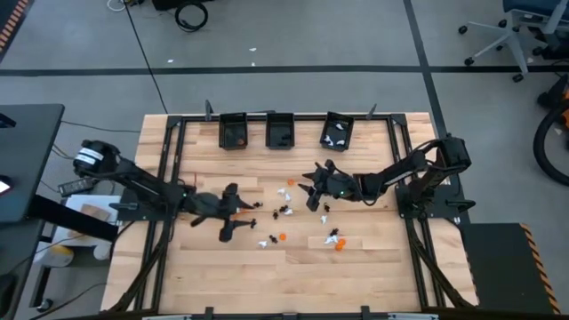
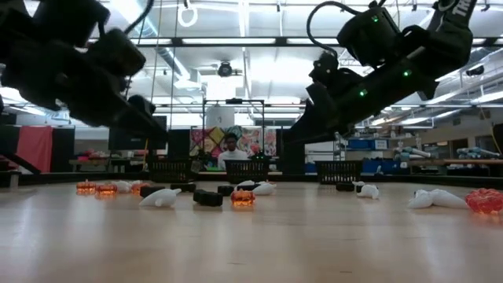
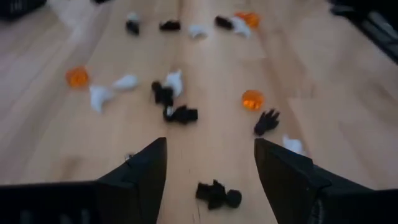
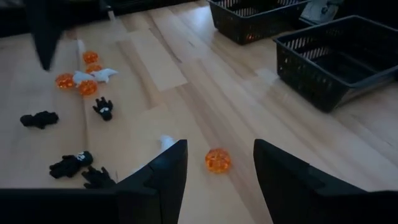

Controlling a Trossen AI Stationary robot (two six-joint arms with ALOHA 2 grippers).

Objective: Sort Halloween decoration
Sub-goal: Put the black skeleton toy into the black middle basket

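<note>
The Halloween decoration is a scatter of tiny orange, black and white trinkets (image 1: 284, 212) lying on the wooden table's middle. My left gripper (image 1: 242, 212) comes in from the left and stands open low over the table. A black trinket (image 3: 217, 194) lies on the wood between its fingers, untouched. My right gripper (image 1: 309, 188) comes in from the right, also open. An orange pumpkin trinket (image 4: 217, 160) lies on the table just ahead of the gap between its fingers.
Three small black bins (image 1: 234, 132), (image 1: 281, 131), (image 1: 337, 131) stand in a row at the table's far edge; the right one holds white pieces. More trinkets (image 1: 336, 240) lie toward the near right. A black frame (image 1: 169, 120) rims the table. A person sits beyond the far edge (image 2: 230, 145).
</note>
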